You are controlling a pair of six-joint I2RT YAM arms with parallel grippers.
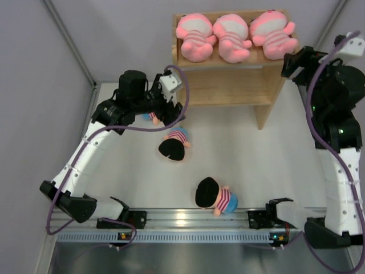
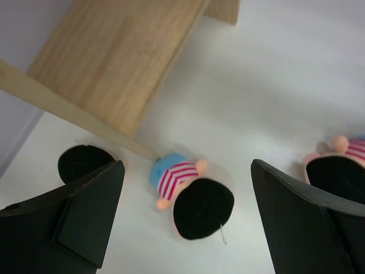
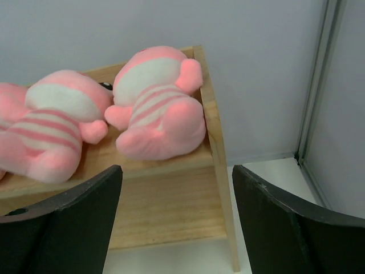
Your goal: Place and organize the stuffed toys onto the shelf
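Observation:
Three pink striped stuffed toys (image 1: 197,37) (image 1: 232,37) (image 1: 274,33) lie in a row on the top tier of the wooden shelf (image 1: 228,85). Three black-haired dolls lie on the table: one by the shelf's left post (image 1: 152,118), one in the middle (image 1: 174,144), one near the front rail (image 1: 214,194). My left gripper (image 1: 171,113) hangs open above the doll by the post (image 2: 188,194), not touching it. My right gripper (image 1: 292,63) is open and empty just off the shelf's right end, facing the rightmost pink toy (image 3: 157,105).
Grey walls close in the table on the left, back and right. A metal rail (image 1: 188,220) carries both arm bases along the near edge. The shelf's lower tier (image 3: 165,211) shows bare wood. In the left wrist view the middle doll (image 2: 342,151) lies in full view between my fingers.

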